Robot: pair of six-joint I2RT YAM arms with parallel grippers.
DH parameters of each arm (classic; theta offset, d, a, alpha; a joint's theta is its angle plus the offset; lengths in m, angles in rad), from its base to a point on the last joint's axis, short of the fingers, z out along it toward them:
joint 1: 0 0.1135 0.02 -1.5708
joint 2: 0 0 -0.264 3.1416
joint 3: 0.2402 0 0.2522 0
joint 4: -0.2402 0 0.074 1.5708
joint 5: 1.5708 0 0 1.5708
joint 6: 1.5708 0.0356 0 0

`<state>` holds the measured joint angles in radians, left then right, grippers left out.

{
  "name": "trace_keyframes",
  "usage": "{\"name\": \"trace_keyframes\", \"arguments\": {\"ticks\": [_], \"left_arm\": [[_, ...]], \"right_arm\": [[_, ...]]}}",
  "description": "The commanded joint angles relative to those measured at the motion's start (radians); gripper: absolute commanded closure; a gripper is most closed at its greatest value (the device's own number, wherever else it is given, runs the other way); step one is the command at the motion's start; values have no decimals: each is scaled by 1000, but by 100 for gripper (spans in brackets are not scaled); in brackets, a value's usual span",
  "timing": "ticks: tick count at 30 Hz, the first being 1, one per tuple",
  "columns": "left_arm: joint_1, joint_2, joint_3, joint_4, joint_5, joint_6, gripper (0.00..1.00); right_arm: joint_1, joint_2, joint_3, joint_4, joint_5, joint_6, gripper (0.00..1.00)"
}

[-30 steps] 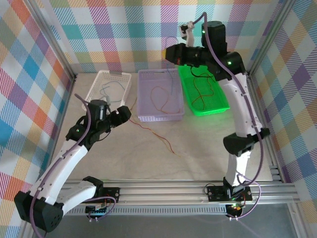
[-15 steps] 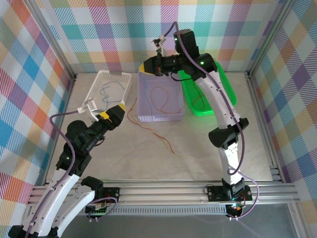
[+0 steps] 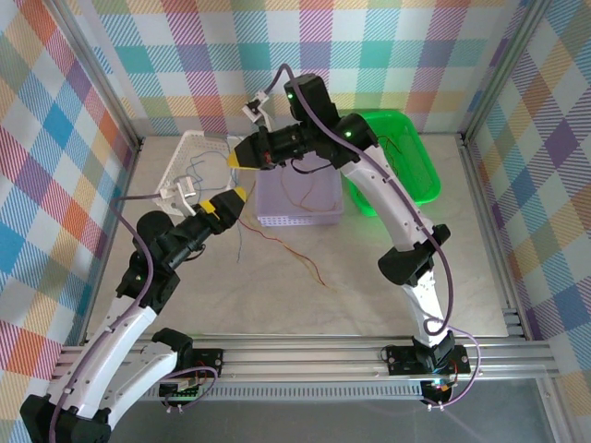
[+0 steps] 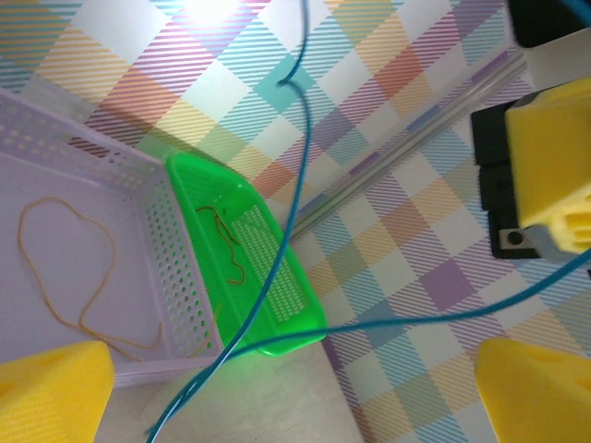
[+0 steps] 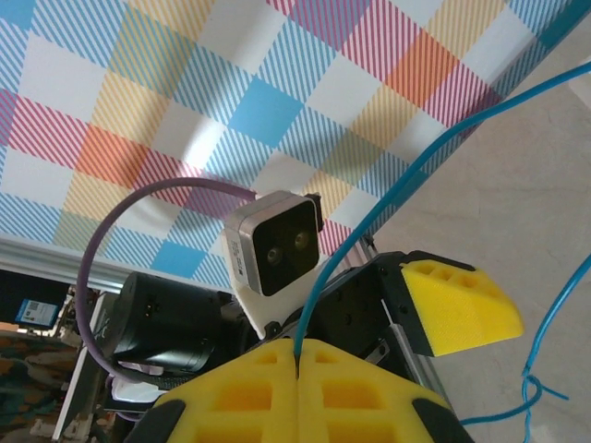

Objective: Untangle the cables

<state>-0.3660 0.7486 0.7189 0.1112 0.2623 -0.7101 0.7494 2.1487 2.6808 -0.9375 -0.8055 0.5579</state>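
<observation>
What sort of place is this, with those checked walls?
Likely a robot test cell: two white jointed arms bolted to a metal rail, checked walls, perforated plastic baskets holding thin cables.

Thin blue cable (image 4: 294,198) aloft; orange cable (image 4: 112,257) looped flat.

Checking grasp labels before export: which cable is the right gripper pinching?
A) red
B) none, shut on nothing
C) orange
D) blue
D: in the right wrist view the right gripper is shut on the blue cable, which runs up and away from the seam where its two yellow foam faces meet.
</observation>
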Motion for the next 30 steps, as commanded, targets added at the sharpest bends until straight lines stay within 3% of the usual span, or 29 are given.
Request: {"name": "trace_keyframes", "arguments": {"ticks": [1, 8, 11, 30], "left_arm": [[-8, -2, 56, 58, 23, 21, 0], [-10, 9, 68, 70, 26, 17, 1], [-10, 15, 58, 82, 35, 12, 7], [-10, 5, 57, 54, 10, 28, 87]], "right_arm": [[17, -10, -22, -17, -10, -28, 100], [48, -10, -41, -21, 9, -36, 100], [54, -9, -41, -16, 9, -29, 100], [73, -1, -44, -60, 58, -53, 100]]}}
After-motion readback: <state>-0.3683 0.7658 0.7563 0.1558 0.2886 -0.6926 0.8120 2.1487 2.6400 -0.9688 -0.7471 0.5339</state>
